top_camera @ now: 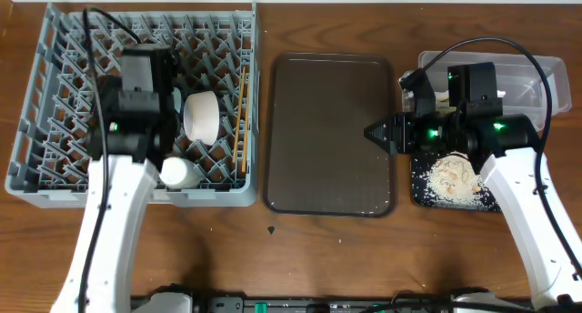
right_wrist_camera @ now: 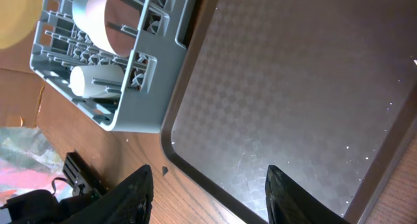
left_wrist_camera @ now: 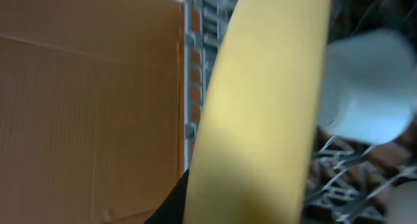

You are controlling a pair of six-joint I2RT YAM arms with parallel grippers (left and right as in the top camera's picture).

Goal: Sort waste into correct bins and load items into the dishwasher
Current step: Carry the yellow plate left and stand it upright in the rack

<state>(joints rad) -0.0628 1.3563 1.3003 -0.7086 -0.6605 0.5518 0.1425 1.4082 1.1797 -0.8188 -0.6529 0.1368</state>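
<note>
Plate (left_wrist_camera: 260,107): on edge over the rack (top_camera: 55,95), just beside the bowls (left_wrist_camera: 368,87).
Left pincer (top_camera: 141,104): we judge it clamped on the plate, though its fingers barely show.
Axis: the plate's rim runs top to bottom in the left wrist view. The pegs lie below, so the left arm is nearer.
Right pincer (right_wrist_camera: 212,198): fingers apart and empty, over the brown tray (right_wrist_camera: 293,87).
Hidden: the arm covers the plate overhead. The left wrist view is blurred and we see no slot.

1 each of rack (top_camera: 55,122), brown tray (top_camera: 329,136), black tray (top_camera: 420,187), tub (top_camera: 536,76), cup (top_camera: 177,173), plate (left_wrist_camera: 260,107); 2 bowls.
</note>
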